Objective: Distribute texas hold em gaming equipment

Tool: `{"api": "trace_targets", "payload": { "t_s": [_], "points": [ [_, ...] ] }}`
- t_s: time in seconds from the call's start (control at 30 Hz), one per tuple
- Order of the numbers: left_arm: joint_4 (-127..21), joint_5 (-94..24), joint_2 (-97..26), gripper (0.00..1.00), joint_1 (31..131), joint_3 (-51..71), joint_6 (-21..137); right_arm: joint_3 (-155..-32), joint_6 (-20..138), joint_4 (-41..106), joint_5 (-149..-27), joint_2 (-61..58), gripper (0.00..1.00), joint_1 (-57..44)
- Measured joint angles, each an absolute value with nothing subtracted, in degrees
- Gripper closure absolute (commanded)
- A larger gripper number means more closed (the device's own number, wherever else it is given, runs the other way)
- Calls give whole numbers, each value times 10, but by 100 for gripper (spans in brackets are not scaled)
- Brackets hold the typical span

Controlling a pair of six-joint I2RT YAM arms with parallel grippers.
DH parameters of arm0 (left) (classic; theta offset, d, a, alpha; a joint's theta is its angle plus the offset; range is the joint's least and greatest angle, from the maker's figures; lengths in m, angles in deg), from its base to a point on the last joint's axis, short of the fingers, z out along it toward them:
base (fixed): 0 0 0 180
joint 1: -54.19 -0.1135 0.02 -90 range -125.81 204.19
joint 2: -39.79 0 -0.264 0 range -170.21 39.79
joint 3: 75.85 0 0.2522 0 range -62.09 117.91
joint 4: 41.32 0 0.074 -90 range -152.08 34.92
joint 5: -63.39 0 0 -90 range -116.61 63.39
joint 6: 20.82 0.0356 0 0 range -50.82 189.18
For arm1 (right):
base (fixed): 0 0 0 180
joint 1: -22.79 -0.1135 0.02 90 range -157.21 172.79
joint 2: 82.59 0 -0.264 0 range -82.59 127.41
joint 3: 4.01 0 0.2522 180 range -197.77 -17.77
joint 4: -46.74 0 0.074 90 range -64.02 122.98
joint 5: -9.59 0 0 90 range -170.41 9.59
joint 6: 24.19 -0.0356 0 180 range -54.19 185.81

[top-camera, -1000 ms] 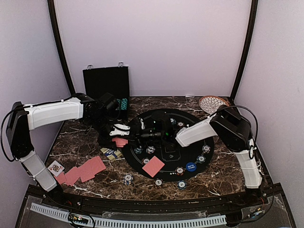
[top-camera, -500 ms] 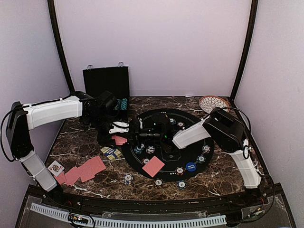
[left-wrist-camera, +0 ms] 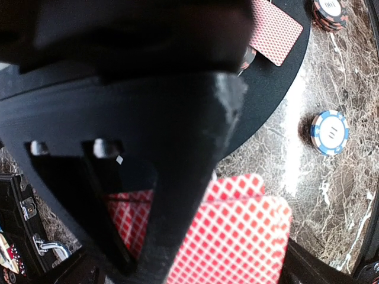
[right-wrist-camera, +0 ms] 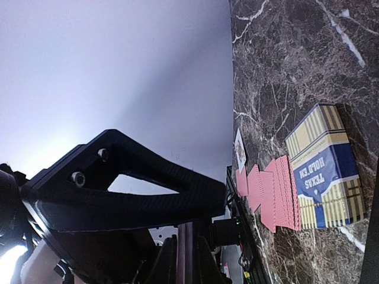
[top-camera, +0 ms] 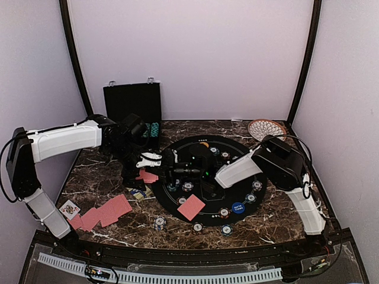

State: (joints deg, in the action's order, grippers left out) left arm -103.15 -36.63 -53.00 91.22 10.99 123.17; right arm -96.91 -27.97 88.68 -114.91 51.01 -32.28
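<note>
- Fanned cards [top-camera: 105,212]: face down on the marble, near-left corner.
- Left gripper [top-camera: 147,167]: at the black mat's [top-camera: 207,220] left rim. Its own finger blocks the wrist view, so I cannot tell the jaw gap.
- Red-backed stack [top-camera: 148,176]: at the tips of both grippers.
- Right gripper [top-camera: 163,173]: fingers pinched tight on the stack's edge.
- Poker chips [top-camera: 224,213] and blue marker disc [top-camera: 238,207]: on the mat, near-right part.

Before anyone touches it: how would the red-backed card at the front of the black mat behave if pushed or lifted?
The card lies flat and thin on the mat, so it probably slides rather than tips. No raised edge shows, so pinching it looks awkward. It likely flexes when lifted.
</note>
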Motion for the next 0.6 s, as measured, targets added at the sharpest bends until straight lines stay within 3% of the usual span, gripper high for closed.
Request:
{"api": "trace_targets", "payload": {
  "t_s": [0.23,0.6],
  "points": [
    [-1035,-375,-531,2,912,110,1234,-969,-265,885,-1152,501,100,-325],
    [-1049,-370,-537,17,912,111,1227,-973,-222,843,-1153,500,100,-325]
  ]
}}
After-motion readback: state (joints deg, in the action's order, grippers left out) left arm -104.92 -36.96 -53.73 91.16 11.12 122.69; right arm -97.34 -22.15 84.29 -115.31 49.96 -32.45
